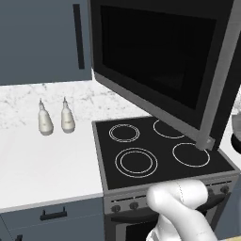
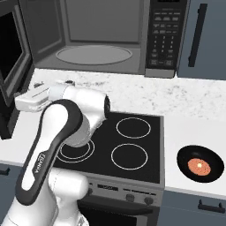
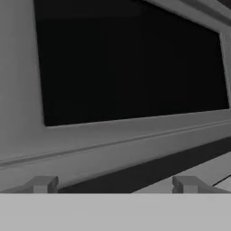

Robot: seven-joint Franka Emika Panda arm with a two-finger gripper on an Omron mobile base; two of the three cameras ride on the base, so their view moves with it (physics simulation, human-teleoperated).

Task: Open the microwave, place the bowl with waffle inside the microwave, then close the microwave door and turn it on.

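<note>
The microwave [image 2: 101, 35] stands open at the back, showing its grey cavity, round turntable plate [image 2: 94, 55] and keypad strip [image 2: 163, 39]. The microwave door [image 1: 160, 61] is swung far out to the left over the cooktop, and its edge [image 2: 11, 57] stands at the left of the right base view. My gripper [image 3: 115, 185] is open and empty, close to the door's grey inner rim [image 3: 113, 135] just below the dark glass. The hand [image 2: 20, 102] reaches left toward the door. The black bowl [image 2: 201, 164] with the orange waffle sits on the counter right of the cooktop, far from the gripper.
A black four-ring cooktop [image 1: 155, 150] lies under the open door, with oven knobs along its front. Two white bottles [image 1: 45, 118] stand on the marble counter to the left. Blue-grey cabinet doors with black handles [image 2: 196, 35] flank the microwave.
</note>
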